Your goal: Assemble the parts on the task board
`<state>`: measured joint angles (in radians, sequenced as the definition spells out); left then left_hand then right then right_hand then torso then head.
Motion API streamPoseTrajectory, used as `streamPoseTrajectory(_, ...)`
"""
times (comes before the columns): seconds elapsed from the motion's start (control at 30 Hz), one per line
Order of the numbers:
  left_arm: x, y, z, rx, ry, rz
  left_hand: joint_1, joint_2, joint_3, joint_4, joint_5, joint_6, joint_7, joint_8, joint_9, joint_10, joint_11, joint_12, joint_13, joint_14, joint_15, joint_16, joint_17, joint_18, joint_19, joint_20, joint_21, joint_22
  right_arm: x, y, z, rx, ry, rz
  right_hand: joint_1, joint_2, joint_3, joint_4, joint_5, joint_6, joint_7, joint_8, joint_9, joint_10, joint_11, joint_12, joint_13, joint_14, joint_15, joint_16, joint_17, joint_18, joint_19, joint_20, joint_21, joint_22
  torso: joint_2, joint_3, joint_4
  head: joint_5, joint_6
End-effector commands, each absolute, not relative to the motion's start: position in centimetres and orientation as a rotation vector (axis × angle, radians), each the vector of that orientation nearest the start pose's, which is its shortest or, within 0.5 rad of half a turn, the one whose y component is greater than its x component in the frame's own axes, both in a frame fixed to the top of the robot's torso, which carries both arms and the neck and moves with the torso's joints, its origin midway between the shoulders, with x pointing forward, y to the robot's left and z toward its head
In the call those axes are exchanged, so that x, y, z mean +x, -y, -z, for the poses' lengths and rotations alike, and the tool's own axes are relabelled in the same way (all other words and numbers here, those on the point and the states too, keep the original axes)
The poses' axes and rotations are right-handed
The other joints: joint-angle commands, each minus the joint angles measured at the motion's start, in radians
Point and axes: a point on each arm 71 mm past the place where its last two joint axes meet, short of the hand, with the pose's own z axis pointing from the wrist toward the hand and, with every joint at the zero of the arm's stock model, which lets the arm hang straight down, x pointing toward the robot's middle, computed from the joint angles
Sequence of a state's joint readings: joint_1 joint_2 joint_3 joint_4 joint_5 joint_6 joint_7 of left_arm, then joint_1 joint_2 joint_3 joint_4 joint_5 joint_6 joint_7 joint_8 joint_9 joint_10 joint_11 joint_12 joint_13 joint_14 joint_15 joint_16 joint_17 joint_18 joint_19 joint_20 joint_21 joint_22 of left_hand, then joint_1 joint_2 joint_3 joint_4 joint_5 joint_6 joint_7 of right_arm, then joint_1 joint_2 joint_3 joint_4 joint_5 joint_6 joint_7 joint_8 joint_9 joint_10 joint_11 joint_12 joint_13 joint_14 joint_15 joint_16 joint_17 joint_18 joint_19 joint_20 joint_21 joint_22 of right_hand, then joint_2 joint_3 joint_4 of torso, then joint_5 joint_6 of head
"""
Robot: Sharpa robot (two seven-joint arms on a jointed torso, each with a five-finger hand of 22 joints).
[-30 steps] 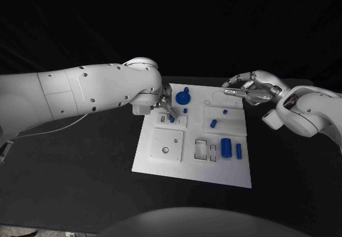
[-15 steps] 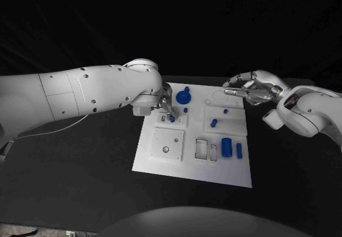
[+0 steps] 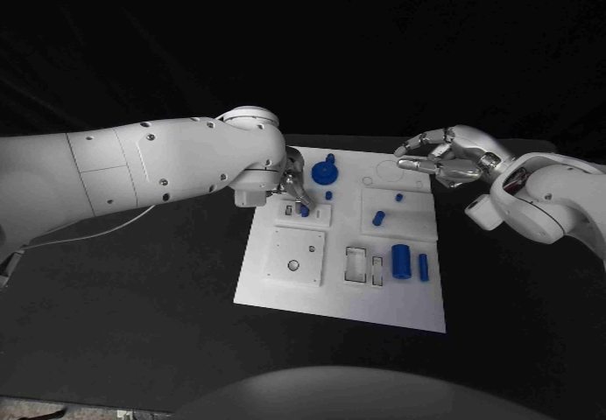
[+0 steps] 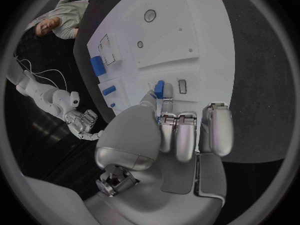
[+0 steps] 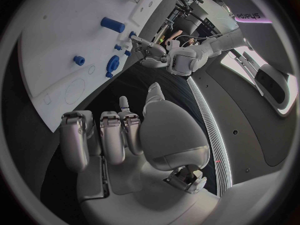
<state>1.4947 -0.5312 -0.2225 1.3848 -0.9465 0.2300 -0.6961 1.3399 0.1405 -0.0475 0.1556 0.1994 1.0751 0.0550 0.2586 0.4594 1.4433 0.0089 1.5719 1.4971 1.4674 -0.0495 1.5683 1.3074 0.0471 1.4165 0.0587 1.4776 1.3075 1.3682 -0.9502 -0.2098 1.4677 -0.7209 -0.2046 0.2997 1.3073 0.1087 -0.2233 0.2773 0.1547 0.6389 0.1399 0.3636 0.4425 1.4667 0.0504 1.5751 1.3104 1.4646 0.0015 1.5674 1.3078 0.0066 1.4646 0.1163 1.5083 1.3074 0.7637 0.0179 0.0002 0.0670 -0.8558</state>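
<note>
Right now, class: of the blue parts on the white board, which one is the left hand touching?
The small blue peg on the board's left side, held at the left hand's fingertips. All other blue parts lie untouched, clear of both hands.

The left arm [image 3: 151,171] is holding still over the counter, its white bulk reaching to the left edge of the task board [image 3: 341,289]. With it the left hand [image 3: 293,182] is keeping still at the wrist, and its fingertips [image 4: 164,91] are holding to the same spot on the small blue peg [image 3: 305,210] at the board's far-left plate. The peg itself is not shifting that I can make out.
</note>
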Motion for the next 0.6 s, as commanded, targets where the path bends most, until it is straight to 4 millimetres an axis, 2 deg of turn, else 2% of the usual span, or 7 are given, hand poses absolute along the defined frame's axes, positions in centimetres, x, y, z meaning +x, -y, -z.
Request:
streamPoseTrajectory(0.03,51.24,-11.94,16.14,-0.007,-2.374,0.157,-0.001,-0.008,0.012,-0.004,0.001,-0.003,-0.003,-0.002,0.005,0.127,-0.02,-0.001,0.074,0.103,-0.002,0.002,0.263,-0.002,-0.006,0.002,-0.004,0.111,49.33,26.35,16.16,0.279,-1.702,-1.138,0.008,-0.002,-0.005,-0.002,0.004,0.006,0.0,0.0,-0.001,0.104,0.009,-0.004,0.26,0.106,0.008,0.003,0.263,0.016,0.032,0.005,-0.005,0.233,0.0,0.0,0.0,-0.001,0.0)
streamPoseTrajectory(0.17,51.15,-11.93,16.1,-0.01,-2.366,0.168,0.006,-0.021,0.032,-0.016,0.036,0.005,-0.009,0.015,0.024,0.127,-0.024,-0.001,0.074,0.103,-0.005,0.002,0.263,-0.002,-0.003,0.0,-0.004,0.114,49.32,26.36,16.18,0.279,-1.702,-1.137,0.009,-0.002,-0.005,-0.002,0.004,0.006,0.0,0.0,-0.001,0.104,0.009,-0.004,0.26,0.106,0.008,0.003,0.263,0.017,0.03,0.005,-0.006,0.232,0.0,0.0006,-0.0006,-0.001,0.001)
streamPoseTrajectory(0.27,51.06,-11.9,16.09,-0.009,-2.365,0.172,0.012,-0.033,0.054,-0.028,0.083,0.004,-0.013,0.034,0.047,0.127,-0.028,-0.001,0.074,0.103,-0.009,0.002,0.263,-0.002,0.0,-0.003,-0.004,0.117,49.31,26.37,16.2,0.28,-1.702,-1.137,0.009,-0.002,-0.005,-0.002,0.004,0.006,0.0,0.0,-0.001,0.104,0.009,-0.004,0.26,0.106,0.008,0.003,0.263,0.017,0.03,0.005,-0.006,0.232,0.0,0.0002,-0.0004,-0.001,0.001)
streamPoseTrajectory(0.33,50.95,-11.86,16.08,-0.008,-2.362,0.176,0.021,-0.049,0.086,-0.043,0.139,-0.006,-0.015,0.05,0.07,0.127,-0.031,-0.001,0.074,0.103,-0.013,0.002,0.263,-0.003,0.002,-0.007,-0.003,0.12,49.3,26.4,16.22,0.281,-1.704,-1.136,0.009,-0.002,-0.005,-0.002,0.004,0.006,0.0,0.0,-0.001,0.104,0.009,-0.004,0.26,0.106,0.008,0.003,0.263,0.017,0.03,0.006,-0.006,0.232,0.0,0.0001,0.0002,-0.002,0.0)
streamPoseTrajectory(0.43,50.87,-11.87,16.08,-0.009,-2.359,0.179,0.019,-0.062,0.115,-0.049,0.15,-0.014,-0.018,0.068,0.094,0.127,-0.033,-0.001,0.074,0.103,-0.015,0.002,0.263,-0.004,0.006,-0.009,-0.002,0.124,49.3,26.43,16.25,0.281,-1.705,-1.135,0.01,-0.001,-0.005,-0.003,0.004,0.006,0.0,0.0,-0.001,0.104,0.01,-0.004,0.26,0.106,0.008,0.003,0.263,0.017,0.029,0.006,-0.007,0.232,0.0,0.0003,0.0004,-0.002,0.0)
streamPoseTrajectory(0.6,50.71,-12.04,16.07,-0.018,-2.35,0.182,-0.011,-0.113,0.226,-0.056,0.172,-0.046,-0.024,0.131,0.182,0.127,-0.04,-0.001,0.074,0.103,-0.023,0.002,0.263,-0.007,0.019,-0.015,0.001,0.136,49.27,26.54,16.32,0.284,-1.709,-1.133,0.012,-0.001,-0.005,-0.003,0.005,0.006,0.0,0.0,-0.002,0.104,0.01,-0.004,0.26,0.106,0.008,0.003,0.263,0.018,0.026,0.006,-0.01,0.23,0.0,0.0,0.0008,-0.001,0.0)
